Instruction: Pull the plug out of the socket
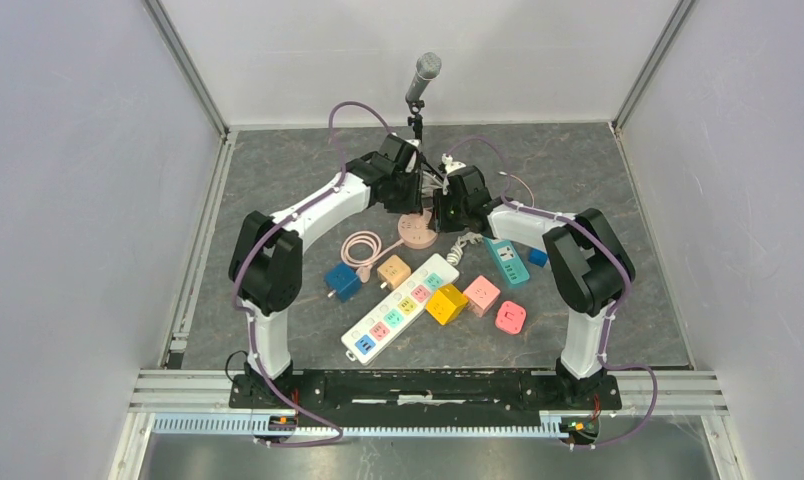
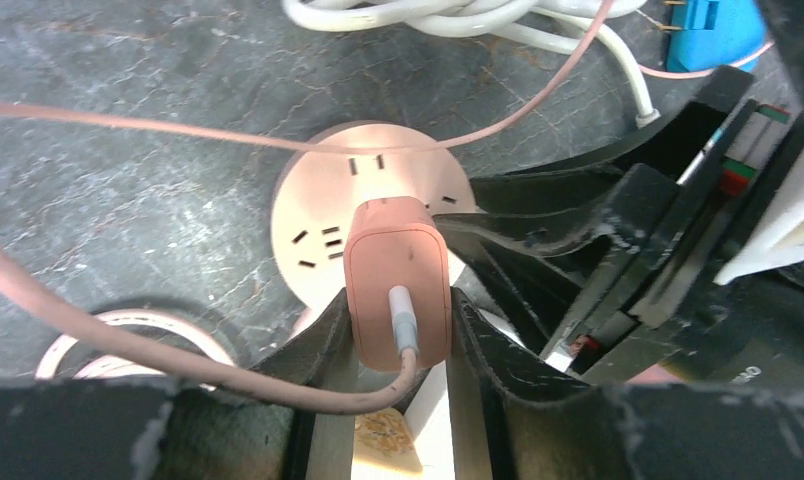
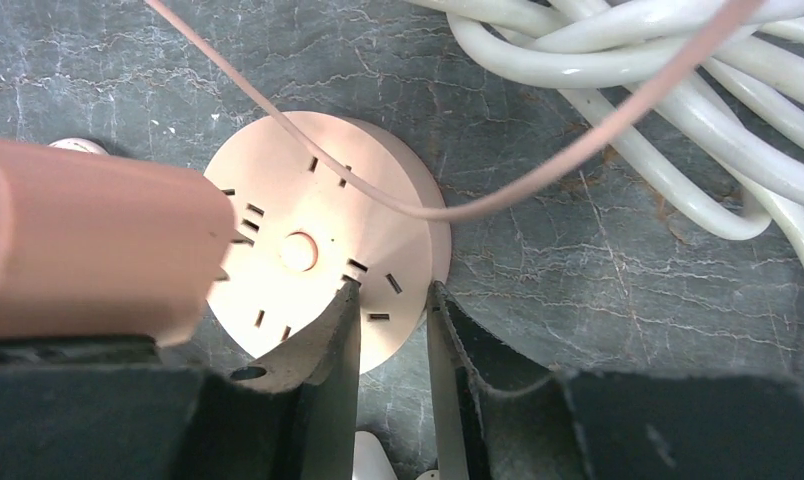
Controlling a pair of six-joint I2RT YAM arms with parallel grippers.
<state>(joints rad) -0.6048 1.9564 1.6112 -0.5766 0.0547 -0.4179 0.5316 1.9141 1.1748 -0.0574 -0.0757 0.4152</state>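
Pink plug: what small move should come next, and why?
Probably the left tool should carry the freed plug clear of the socket and set it down. Its fingers flank the plug closely, and the right tool sits at the socket's rim, seemingly to steady it.

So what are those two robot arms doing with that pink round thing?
The left end effector is clamped around the pink plug, which sits over the pink round socket. The right end effector pinches the socket's rim, probably to keep it from lifting. The prongs are out of the slots.
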